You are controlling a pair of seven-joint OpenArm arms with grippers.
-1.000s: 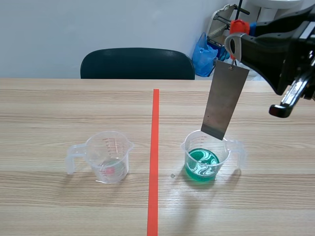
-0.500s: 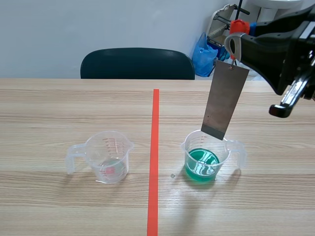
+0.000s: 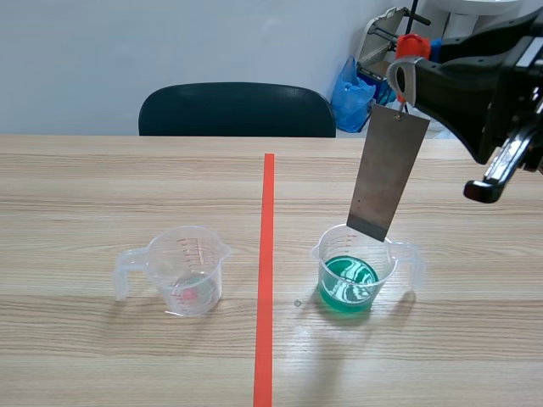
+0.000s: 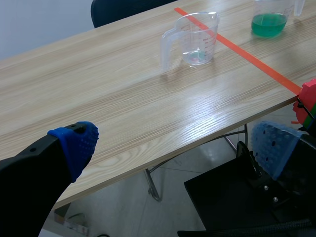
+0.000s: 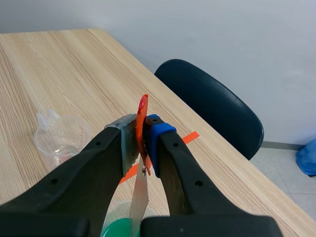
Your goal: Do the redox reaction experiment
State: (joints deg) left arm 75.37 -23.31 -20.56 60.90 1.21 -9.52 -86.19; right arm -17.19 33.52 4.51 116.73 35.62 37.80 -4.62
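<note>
Green liquid (image 3: 348, 282): swirl calmer than earlier; nothing else shifted.
Right gripper (image 5: 143, 136): clenched on red clip (image 5: 141, 116), hanging metal plate (image 3: 388, 174) at beaker's (image 3: 389, 263) 12 o'clock for dipping.
Left gripper (image 4: 175, 144): released, parked off-table.

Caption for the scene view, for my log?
Right jaws hold a red clip, metal strip hanging over the green-liquid cup; clear cup across the tape line.
</note>
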